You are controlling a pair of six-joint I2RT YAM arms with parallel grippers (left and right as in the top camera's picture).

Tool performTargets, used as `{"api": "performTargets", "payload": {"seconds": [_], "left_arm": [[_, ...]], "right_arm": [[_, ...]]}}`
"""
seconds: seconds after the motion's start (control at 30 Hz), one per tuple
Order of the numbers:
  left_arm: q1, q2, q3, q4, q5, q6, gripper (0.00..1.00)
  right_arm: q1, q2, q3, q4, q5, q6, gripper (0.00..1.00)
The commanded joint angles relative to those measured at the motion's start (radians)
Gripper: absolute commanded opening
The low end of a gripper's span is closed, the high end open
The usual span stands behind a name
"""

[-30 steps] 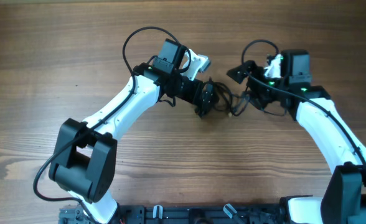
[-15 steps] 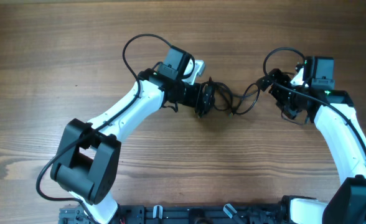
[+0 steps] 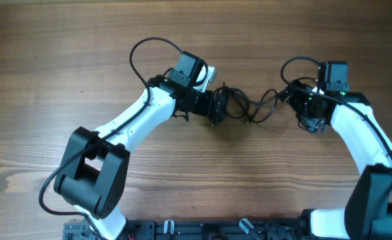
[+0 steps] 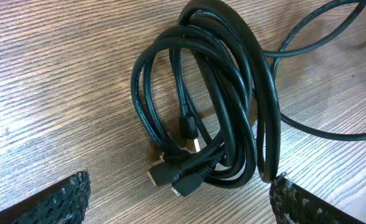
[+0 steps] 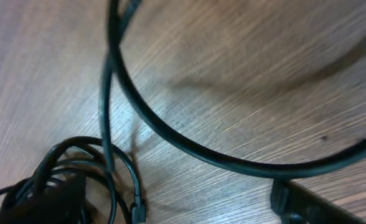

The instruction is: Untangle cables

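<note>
The cables (image 4: 201, 106) are thin black cords wound into a coil on the wooden table, with small dark plug ends (image 4: 170, 177) at its near side. My left gripper (image 4: 180, 208) is open, its fingers (image 4: 52, 202) wide apart on either side of the coil's near end. In the overhead view the left gripper (image 3: 221, 107) sits at the bundle (image 3: 235, 107), and a loose loop (image 3: 268, 108) runs right toward my right gripper (image 3: 301, 110). In the right wrist view, one cord (image 5: 189, 146) arcs across above that gripper's finger (image 5: 307, 202). The right gripper (image 5: 189, 211) is open, with nothing between its fingers.
Thicker black wires (image 3: 139, 50) loop off the left arm, and another (image 3: 296, 63) off the right arm. A black rail (image 3: 216, 230) runs along the table's near edge. Bare wood lies all round the bundle.
My right arm has swung to the right and nearer, and a loop of cable now lies drawn out to the right of the bundle. The left gripper has shifted slightly.
</note>
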Motion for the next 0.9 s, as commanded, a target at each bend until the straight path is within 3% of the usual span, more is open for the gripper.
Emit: {"api": "performTargets", "payload": {"seconds": [0.0, 0.17, 0.23, 0.7, 0.8, 0.87], "left_arm": [[-0.002, -0.006, -0.011, -0.001, -0.018, 0.000, 0.94], [-0.003, -0.006, -0.011, -0.005, -0.017, 0.016, 0.98], [-0.003, -0.006, -0.011, -0.006, -0.018, 0.026, 0.98], [-0.005, -0.006, -0.011, -0.023, -0.021, 0.026, 1.00], [-0.003, -0.006, -0.011, -0.049, -0.072, 0.026, 0.99], [-0.003, -0.006, -0.011, -0.067, -0.121, 0.026, 0.90]], "right_arm": [[0.006, 0.046, 0.008, 0.010, -0.095, 0.129, 0.76], [0.006, 0.075, 0.008, 0.060, -0.083, 0.259, 0.58], [0.007, 0.085, 0.008, 0.087, -0.079, 0.289, 0.55], [0.073, 0.195, 0.008, 0.265, -0.058, 0.320, 0.54], [0.075, 0.203, 0.008, 0.261, -0.024, 0.320, 0.35], [0.075, 0.204, 0.008, 0.250, -0.004, 0.319, 0.24]]}}
